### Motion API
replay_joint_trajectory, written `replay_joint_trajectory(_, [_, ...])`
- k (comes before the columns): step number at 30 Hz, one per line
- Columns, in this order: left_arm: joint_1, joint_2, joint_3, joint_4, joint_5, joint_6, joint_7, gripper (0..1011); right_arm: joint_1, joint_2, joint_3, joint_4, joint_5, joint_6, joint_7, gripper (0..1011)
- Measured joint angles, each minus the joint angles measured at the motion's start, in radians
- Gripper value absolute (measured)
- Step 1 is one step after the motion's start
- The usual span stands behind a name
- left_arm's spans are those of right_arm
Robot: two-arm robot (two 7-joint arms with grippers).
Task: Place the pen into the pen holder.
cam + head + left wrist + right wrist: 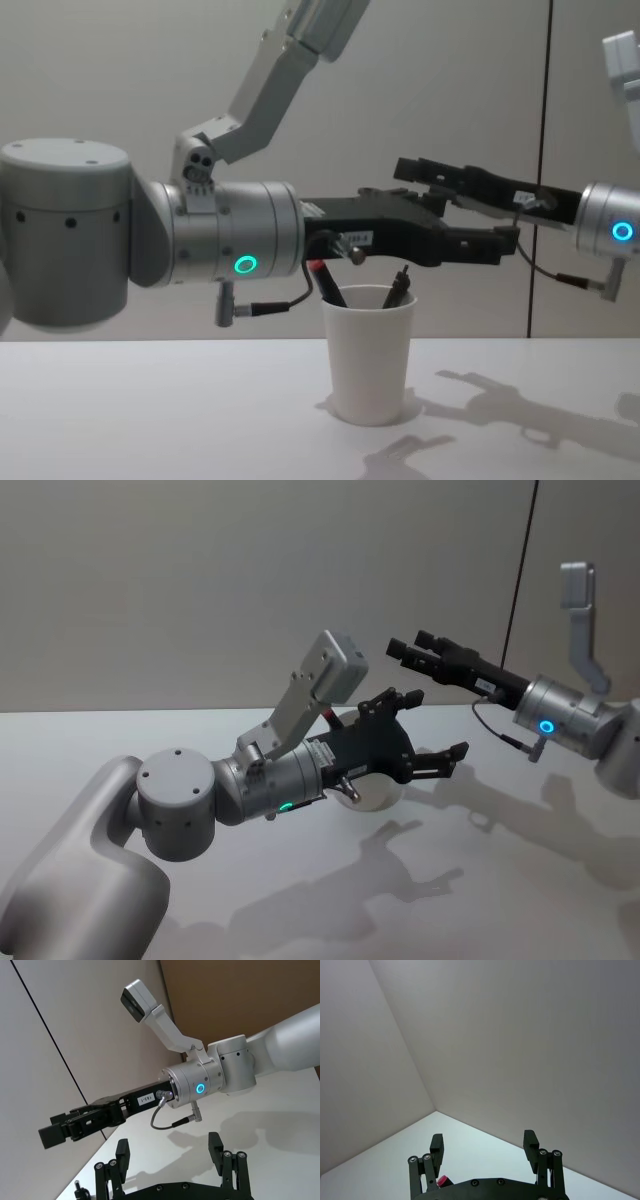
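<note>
Pen holder (pixel 370 350) upright on surface (pixel 150 420), mid-surface, two dark pens (pixel 398 285) standing inside, tips above rim. Left end effector (pixel 425 735) hovering just above holder, fingers spread, grasping nothing. Right end effector (pixel 405 648) raised beyond, toward far edge, fingers apart, nothing held.

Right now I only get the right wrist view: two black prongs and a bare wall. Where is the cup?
Observer: The pen holder stands on the table, just below the open left gripper.
Operator: Anything in it?
Observer: Two pens lean inside: a red-ended pen and a dark pen.
Operator: And my prongs?
Observer: They belong to the right gripper, which hangs in the air higher than the cup, holding nothing.
</note>
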Motion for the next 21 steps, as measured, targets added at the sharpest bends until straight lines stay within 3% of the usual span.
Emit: replay_joint_trajectory(21, [0.0, 0.0, 0.0, 0.0, 0.0, 0.0, 0.0, 1000, -0.023, 0.053, 0.067, -0.03, -0.012, -0.042, 0.015, 1002])
